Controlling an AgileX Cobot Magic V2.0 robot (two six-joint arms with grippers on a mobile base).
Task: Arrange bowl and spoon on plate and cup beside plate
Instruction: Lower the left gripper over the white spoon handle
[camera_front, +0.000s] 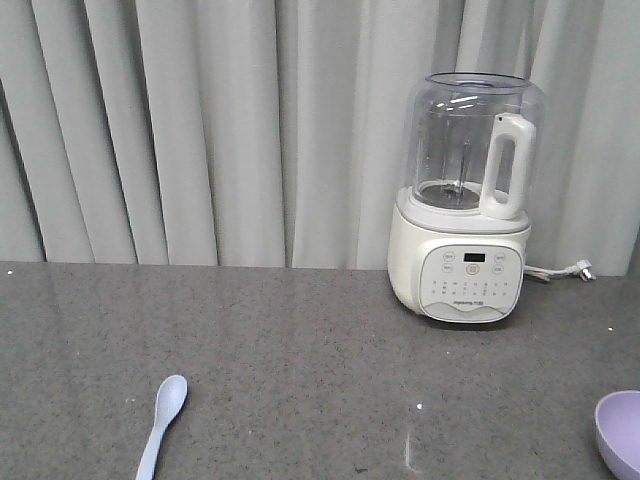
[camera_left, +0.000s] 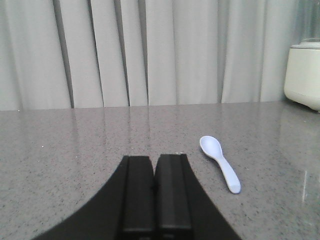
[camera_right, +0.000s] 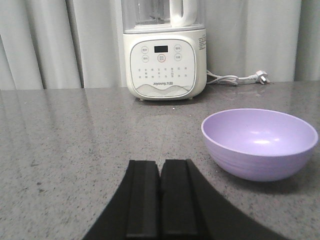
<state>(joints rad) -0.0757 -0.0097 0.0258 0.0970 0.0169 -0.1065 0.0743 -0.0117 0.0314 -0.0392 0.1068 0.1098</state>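
Status: left fingers (camera_left: 137, 190) and right fingers (camera_right: 142, 200) pressed together, empty.
On the table (camera_right: 75, 140), spoon (camera_left: 221, 165) lies at two o'clock of left fingers, bowl (camera_right: 260, 142) at two o'clock of right fingers, neither touching.

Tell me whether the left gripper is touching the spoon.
Apart. The left wrist view shows bare counter between the left gripper and the spoon lying beside it.

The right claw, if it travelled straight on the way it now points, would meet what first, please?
Probably the white blender; the right claw points across the countertop, and the purple bowl sits off to its right, seemingly clear of that line.
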